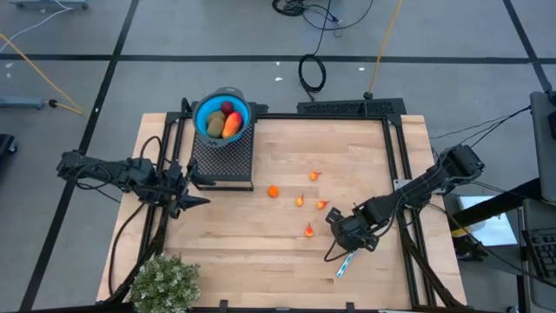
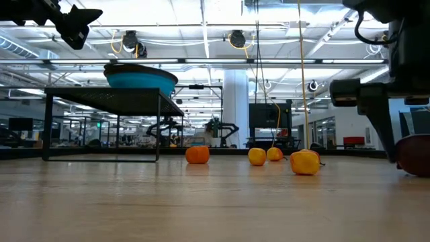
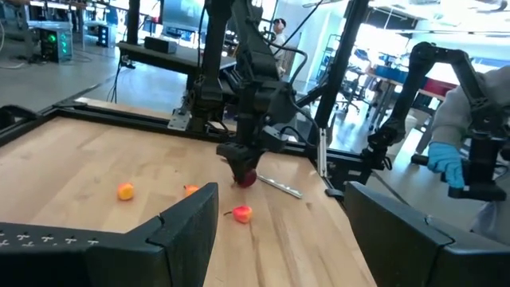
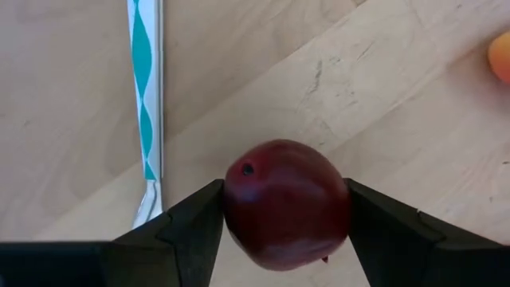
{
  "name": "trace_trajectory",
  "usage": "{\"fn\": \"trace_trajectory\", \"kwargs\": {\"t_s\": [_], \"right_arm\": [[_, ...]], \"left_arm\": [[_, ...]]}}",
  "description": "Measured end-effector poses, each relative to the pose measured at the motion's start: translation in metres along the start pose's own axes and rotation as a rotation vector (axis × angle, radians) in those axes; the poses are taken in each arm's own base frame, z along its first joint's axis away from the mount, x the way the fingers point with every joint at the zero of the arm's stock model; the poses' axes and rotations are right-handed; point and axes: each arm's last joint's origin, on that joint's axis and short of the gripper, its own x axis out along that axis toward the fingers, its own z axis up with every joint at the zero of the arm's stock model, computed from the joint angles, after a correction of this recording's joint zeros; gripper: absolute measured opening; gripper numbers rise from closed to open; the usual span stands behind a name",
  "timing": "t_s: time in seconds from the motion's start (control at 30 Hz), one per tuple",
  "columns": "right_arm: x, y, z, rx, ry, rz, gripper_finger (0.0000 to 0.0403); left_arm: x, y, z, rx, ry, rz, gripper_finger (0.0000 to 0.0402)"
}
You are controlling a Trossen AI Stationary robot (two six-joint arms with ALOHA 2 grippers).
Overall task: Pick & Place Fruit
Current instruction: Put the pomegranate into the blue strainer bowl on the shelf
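A dark red ball (image 4: 285, 203) sits between the fingers of my right gripper (image 1: 352, 233), which is still part open around it near the table's right side. A blue bowl (image 1: 201, 111) on a black perforated stand (image 1: 223, 161) holds brown-green ovals (image 1: 215, 123), a red-orange piece (image 1: 232, 124) and another dark red ball (image 1: 228, 108). Several tiny orange bits (image 1: 300, 201) lie on the table between stand and right gripper. My left gripper (image 1: 193, 196) is open and hovers beside the stand's near left corner. My right gripper is about to pinch the dark red ball across its middle (image 4: 239, 211), one finger (image 4: 195, 231) on each side. The fingers come from above, pointing down. In the low view the ball (image 2: 413, 154) sits at or just above the tabletop; which of the two I cannot tell.
A white-and-blue pen (image 1: 346, 263) lies on the wood just nearer than the right gripper. A bushy green plant (image 1: 165, 283) stands at the near left corner. A black frame (image 1: 393, 165) runs round the table. A person's blue-gloved hand (image 3: 446, 159) shows beyond the right edge.
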Motion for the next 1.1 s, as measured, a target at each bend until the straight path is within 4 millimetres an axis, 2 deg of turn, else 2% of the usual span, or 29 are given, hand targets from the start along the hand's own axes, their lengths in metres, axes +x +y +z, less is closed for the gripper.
{"fn": "trace_trajectory", "kwargs": {"t_s": [0.23, 0.53, 0.7, 0.93, 1.1], "right_arm": [[0.002, 0.001, -0.002, -0.019, 0.005, 0.003, 0.0239], [0.002, 0.001, -0.002, -0.017, 0.006, 0.003, 0.0203], [0.000, 0.001, -0.002, -0.015, -0.001, -0.007, 0.0202], [-0.015, -0.005, 0.005, -0.011, -0.056, -0.144, 0.0200], [-0.033, -0.014, 0.016, 0.110, -0.142, -0.278, 0.0200]], "left_arm": [[0.000, 0.000, 0.000, -0.006, 0.000, 0.000, 0.0273], [0.000, 0.001, -0.003, -0.008, 0.033, 0.009, 0.0273], [0.000, 0.001, -0.005, -0.021, 0.051, 0.014, 0.0273], [0.000, 0.001, -0.005, 0.003, 0.051, 0.013, 0.0273], [0.000, 0.001, -0.005, 0.010, 0.050, 0.013, 0.0273]]}}
